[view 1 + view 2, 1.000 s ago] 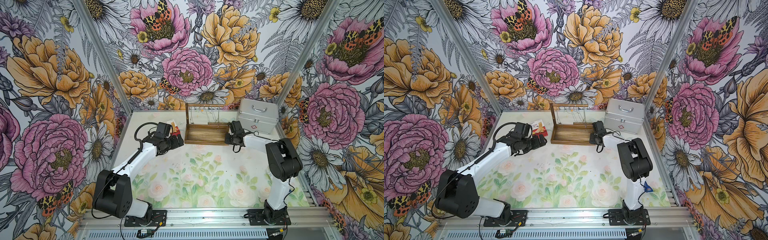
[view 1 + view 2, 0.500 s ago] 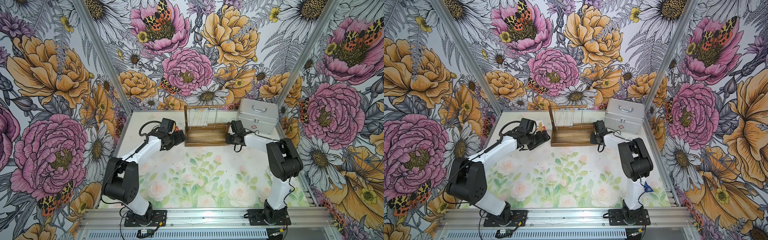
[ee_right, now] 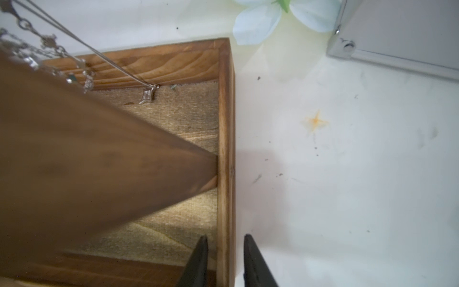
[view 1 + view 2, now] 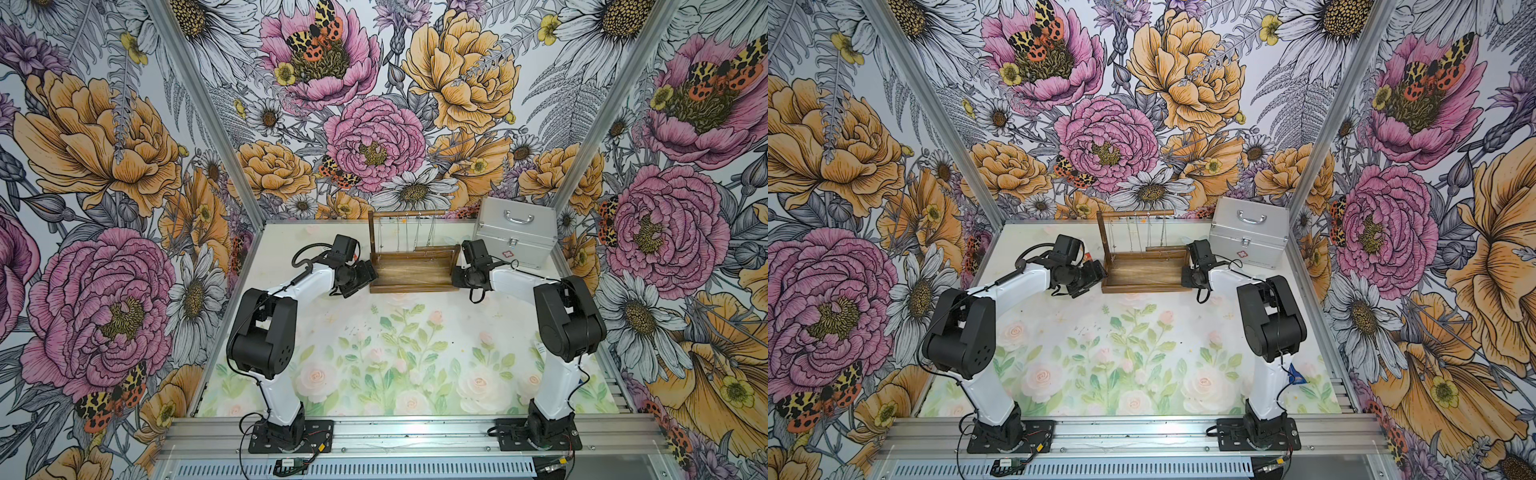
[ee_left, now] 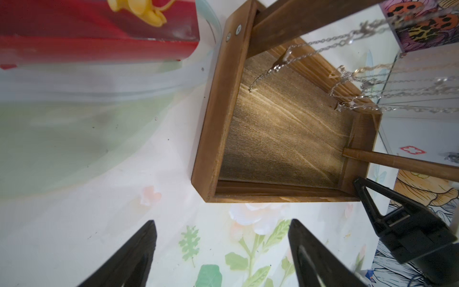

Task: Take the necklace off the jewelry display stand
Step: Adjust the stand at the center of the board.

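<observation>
The jewelry display stand (image 4: 409,277) (image 4: 1142,277) is a dark wooden tray with a left post and a top rod (image 4: 405,213). It stands at the back of the mat. Several silver necklaces (image 4: 415,235) (image 5: 347,74) hang from the rod, and a star pendant (image 3: 147,95) reaches the tray floor. My left gripper (image 4: 368,274) (image 5: 222,223) is open over the mat, just off the tray's left front corner, with nothing between its fingers. My right gripper (image 4: 455,275) (image 3: 224,237) straddles the tray's right wall (image 3: 226,149) with slim gaps on both sides.
A silver metal case (image 4: 515,237) (image 3: 397,32) stands close behind my right arm. A red box (image 5: 94,32) lies left of the tray, behind my left wrist. A second wooden rod (image 5: 397,162) slants out from the tray's right end. Patterned walls close in on three sides.
My left arm has swung in towards the tray's left end and its jaws have narrowed a little. My right gripper's jaws have parted from the tray wall.
</observation>
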Tool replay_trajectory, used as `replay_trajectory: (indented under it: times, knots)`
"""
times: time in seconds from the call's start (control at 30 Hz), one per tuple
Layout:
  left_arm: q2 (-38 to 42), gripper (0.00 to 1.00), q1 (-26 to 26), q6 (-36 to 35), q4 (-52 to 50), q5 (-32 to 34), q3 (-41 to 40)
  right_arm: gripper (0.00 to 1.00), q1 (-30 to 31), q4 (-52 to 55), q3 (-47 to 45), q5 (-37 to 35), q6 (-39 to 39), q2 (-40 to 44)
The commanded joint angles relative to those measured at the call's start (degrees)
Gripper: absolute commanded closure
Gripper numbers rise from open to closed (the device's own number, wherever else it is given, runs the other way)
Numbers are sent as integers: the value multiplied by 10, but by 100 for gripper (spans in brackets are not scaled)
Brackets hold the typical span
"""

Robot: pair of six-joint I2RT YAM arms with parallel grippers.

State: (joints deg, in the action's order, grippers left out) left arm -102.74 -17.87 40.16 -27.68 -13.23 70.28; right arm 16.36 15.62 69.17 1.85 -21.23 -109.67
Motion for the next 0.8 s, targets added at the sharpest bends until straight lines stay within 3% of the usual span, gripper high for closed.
replay_trajectory:
  times: [0.0, 0.17, 0.43, 0.57, 0.77]
  knots:
    - [-5, 17, 3, 3, 29, -21, 13, 60, -2, -17, -5, 21, 2, 22]
    - [-2, 12, 4, 3, 34, -18, 16, 49, -2, -43, -39, 33, -4, 71]
    - [38, 3, 9, -16, 34, 6, 5, 45, -2, -58, -67, 61, -17, 106]
    - [70, 1, 9, -40, 34, 30, -1, 28, -3, -138, -155, 83, -25, 178]
    - [147, 1, 5, -48, 52, 85, -17, 22, -8, -227, -260, 42, -41, 317]
